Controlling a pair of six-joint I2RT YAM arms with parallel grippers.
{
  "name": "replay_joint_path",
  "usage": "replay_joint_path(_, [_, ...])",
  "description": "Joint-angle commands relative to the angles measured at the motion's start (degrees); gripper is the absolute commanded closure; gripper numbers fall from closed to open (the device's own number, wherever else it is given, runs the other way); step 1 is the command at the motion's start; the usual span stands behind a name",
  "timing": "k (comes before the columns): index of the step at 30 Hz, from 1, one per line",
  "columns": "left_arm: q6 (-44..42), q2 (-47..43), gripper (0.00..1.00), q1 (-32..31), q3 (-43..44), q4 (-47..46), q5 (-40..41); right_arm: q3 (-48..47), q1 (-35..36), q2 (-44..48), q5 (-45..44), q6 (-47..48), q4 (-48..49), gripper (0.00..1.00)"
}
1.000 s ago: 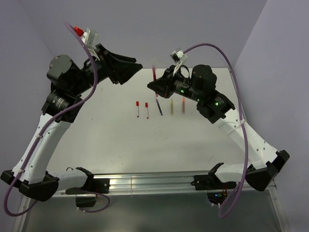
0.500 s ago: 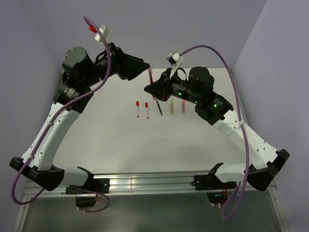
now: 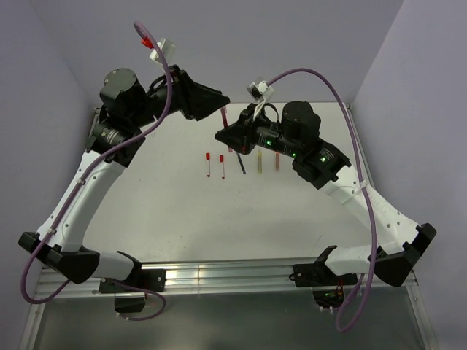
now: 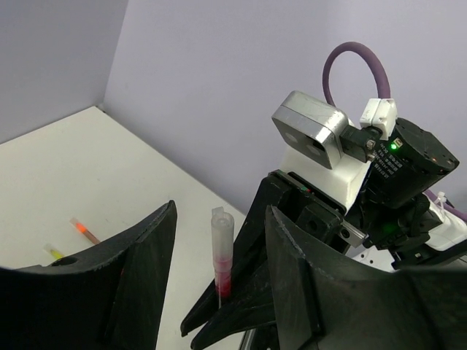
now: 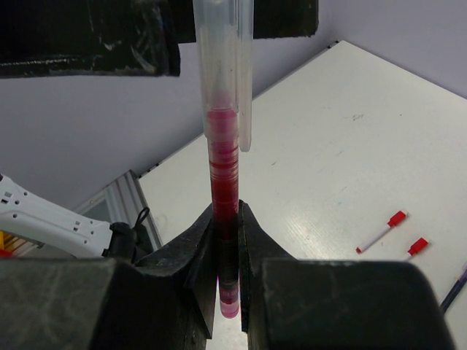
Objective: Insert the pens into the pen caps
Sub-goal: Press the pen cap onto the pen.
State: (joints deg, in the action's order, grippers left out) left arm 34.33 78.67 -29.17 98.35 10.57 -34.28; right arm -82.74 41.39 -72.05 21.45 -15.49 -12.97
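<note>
Right end effector (image 5: 226, 244) is clamping a dark red pen (image 5: 222, 182) upright, raised off the surface (image 3: 219, 219). A clear cap (image 5: 217, 58) is sitting over the pen's top end. Left end effector (image 4: 220, 219) is hanging open, its fingers straddling the cap with a gap on each side.

The other pens are lying on the white surface, just on the near side of the right end effector. Left to right: a red-capped pen (image 3: 208, 165), a second red-capped pen (image 3: 222, 165), a black pen (image 3: 240, 163), a yellow pen (image 3: 259, 157) and an orange pen (image 3: 276, 160). All are lying roughly parallel and apart.

Lavender walls (image 3: 306, 44) are boxing in the surface at the back, left and right. An aluminium rail (image 3: 219, 275) is running along the near edge.
</note>
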Motion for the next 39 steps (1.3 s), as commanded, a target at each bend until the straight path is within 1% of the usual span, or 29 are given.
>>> replay_joint_path(1, [1.3,0.3,0.44,0.2,1.5,-3.4,-2.2,-3.1,0.7,-0.5,-0.7,1.0,1.2,1.00])
replay_joint_path(9, [2.2,1.1,0.58,0.2,1.2,-3.8,-3.7,-3.7,1.0,-1.0,-1.3,1.2,1.1,1.00])
replay_joint_path(14, [2.8,1.3,0.62,0.3,0.9,-4.2,-4.3,-3.8,1.0,-1.3,-1.7,1.2,1.1,1.00])
replay_joint_path(18, [3.1,2.1,0.68,0.2,1.3,-4.0,-5.6,-3.8,1.0,-1.3,-2.3,1.4,1.1,1.00])
replay_joint_path(19, [3.2,2.2,0.71,0.2,1.4,-4.0,-5.9,-3.8,1.0,-1.4,-2.5,1.5,1.1,1.00])
replay_joint_path(21, [3.3,2.4,0.74,0.2,1.3,-4.0,-6.8,-3.8,1.0,-1.3,-2.9,1.6,1.1,1.00])
replay_joint_path(27, [2.9,2.5,0.80,0.2,0.0,-3.2,-7.9,-4.7,1.0,-1.5,-4.5,2.2,0.9,1.00])
replay_joint_path(28, [2.7,2.4,0.90,0.2,-0.3,-3.0,-7.9,-4.8,1.0,-1.5,-4.7,2.2,1.0,1.00])
replay_joint_path(29, [2.6,2.2,0.97,0.2,-0.5,-2.8,-7.4,-4.8,1.0,-1.5,-4.8,2.3,1.0,1.00])
replay_joint_path(30, [2.4,1.5,1.00,0.2,-1.4,-2.9,-6.4,-4.9,1.0,-1.5,-4.8,2.2,1.0,1.00])
replay_joint_path(32, [1.6,0.7,1.00,0.2,-1.9,-3.2,-5.6,-4.8,1.0,-1.6,-4.3,2.5,0.9,1.00])
replay_joint_path(36, [1.0,-0.8,1.00,0.1,-3.6,-5.2,-7.4,-3.1,0.9,-0.5,-2.6,2.1,3.6,1.00])
replay_joint_path(38, [1.4,-2.1,1.00,0.1,-6.2,-7.7,-9.8,-2.4,0.5,0.1,-0.4,1.9,4.9,1.00])
replay_joint_path(39, [1.9,-2.7,1.00,0.2,-7.3,-11.7,-10.9,-2.2,0.1,0.3,1.3,1.7,6.5,1.00])
